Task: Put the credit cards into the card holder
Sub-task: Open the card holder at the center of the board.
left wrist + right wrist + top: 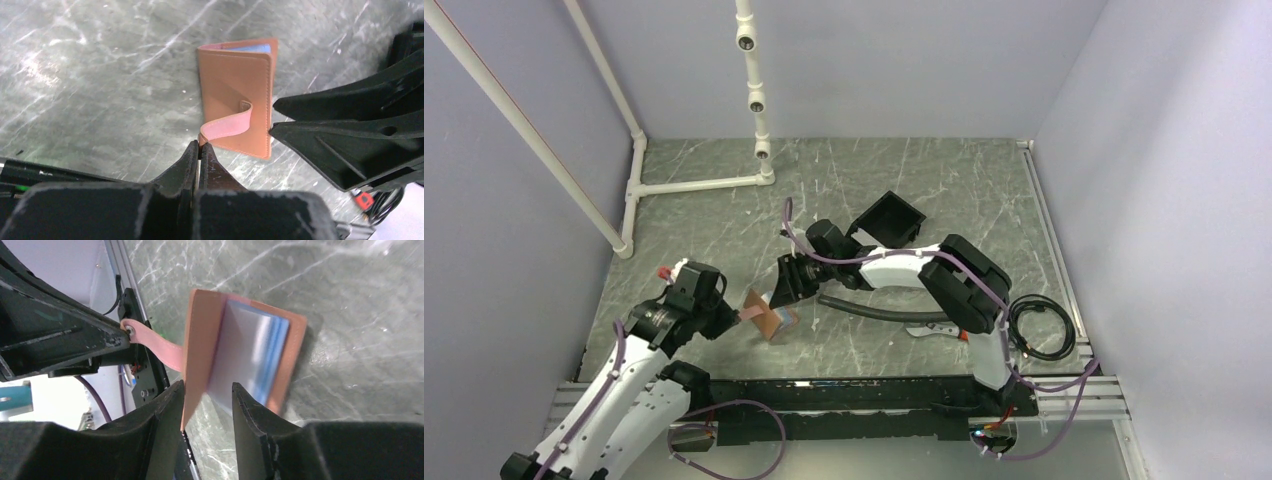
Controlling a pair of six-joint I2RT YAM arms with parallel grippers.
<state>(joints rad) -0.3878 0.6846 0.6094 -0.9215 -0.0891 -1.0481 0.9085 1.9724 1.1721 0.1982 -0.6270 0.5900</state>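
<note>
My left pincer (pixel 200 148): clamped on the strap (pixel 227 125) of the card holder (pixel 235 85). Holder: on edge on the table (pixel 100 75), half open, credit cards (pixel 252 347) inside. My right pincer (pixel 206 388): jaws apart, astride its flap

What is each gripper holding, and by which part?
The left gripper pinches the card holder by its strap end. The right gripper straddles the holder's cover edge; a grip cannot be told.

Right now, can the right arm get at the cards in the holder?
Probably yes. The holder is open, its strap pinched in the left jaws, and the cards show bare inside. The right jaws stand apart around their near edge, with the holder's flap also between.
</note>
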